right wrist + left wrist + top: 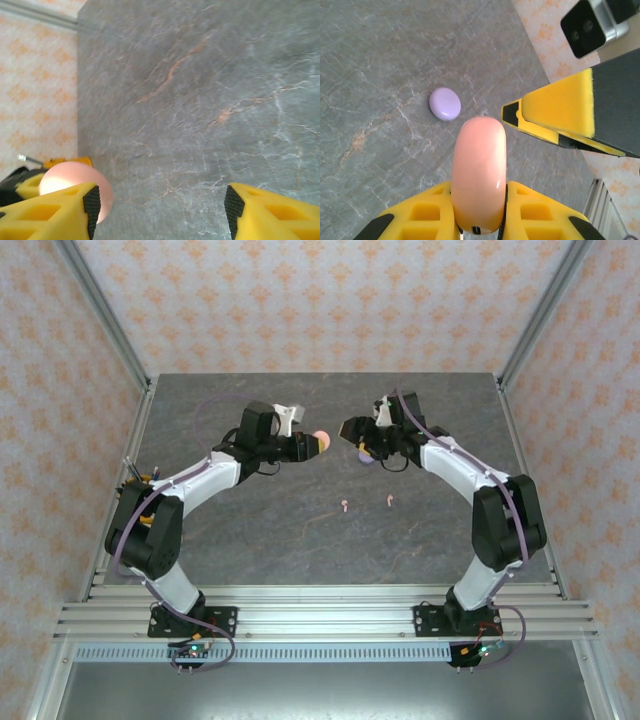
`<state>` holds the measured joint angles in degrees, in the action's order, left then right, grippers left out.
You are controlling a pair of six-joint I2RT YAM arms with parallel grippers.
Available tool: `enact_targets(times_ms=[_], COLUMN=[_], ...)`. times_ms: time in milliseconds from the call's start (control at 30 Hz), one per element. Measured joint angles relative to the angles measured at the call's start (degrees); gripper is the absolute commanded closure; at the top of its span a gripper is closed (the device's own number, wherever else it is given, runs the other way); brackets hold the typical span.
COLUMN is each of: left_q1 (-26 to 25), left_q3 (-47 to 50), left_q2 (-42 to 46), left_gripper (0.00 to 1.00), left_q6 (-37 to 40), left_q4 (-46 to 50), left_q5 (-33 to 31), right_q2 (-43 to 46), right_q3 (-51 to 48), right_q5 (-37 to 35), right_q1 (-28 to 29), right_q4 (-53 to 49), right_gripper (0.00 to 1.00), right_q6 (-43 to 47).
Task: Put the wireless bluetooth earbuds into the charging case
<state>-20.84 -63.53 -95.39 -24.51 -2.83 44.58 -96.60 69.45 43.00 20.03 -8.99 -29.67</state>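
My left gripper (310,445) is shut on a pale pink round charging case (322,442), lid closed, held up on its edge above the table. In the left wrist view the pink case (478,170) stands between my yellow fingers (420,217). My right gripper (350,428) is open, just right of the pink case, with nothing between its fingers. In the right wrist view the pink case (60,182) sits behind the left finger (55,212). A lilac case (445,103) lies closed on the table, partly under the right gripper. Two pink earbuds (345,505) (389,501) lie nearer on the table.
The grey stone-pattern table (300,540) is fenced by aluminium posts and patterned walls at the back and sides. One finger of the right gripper (560,112) reaches into the left wrist view, close to the pink case.
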Motion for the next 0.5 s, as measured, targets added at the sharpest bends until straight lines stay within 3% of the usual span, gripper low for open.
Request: enact_targets(times_ms=[500], left_q1=[0.0], left_q3=[-3.1], left_q2=[0.0], left_gripper=[0.95], left_q6=[2.1], left_q4=[5.0], left_q5=[2.9], right_q2=[0.4], right_q3=[-1.9], right_q5=[11.3], right_q1=[0.0], right_q4=[5.2], right_gripper=[0.38], right_q6=[4.5])
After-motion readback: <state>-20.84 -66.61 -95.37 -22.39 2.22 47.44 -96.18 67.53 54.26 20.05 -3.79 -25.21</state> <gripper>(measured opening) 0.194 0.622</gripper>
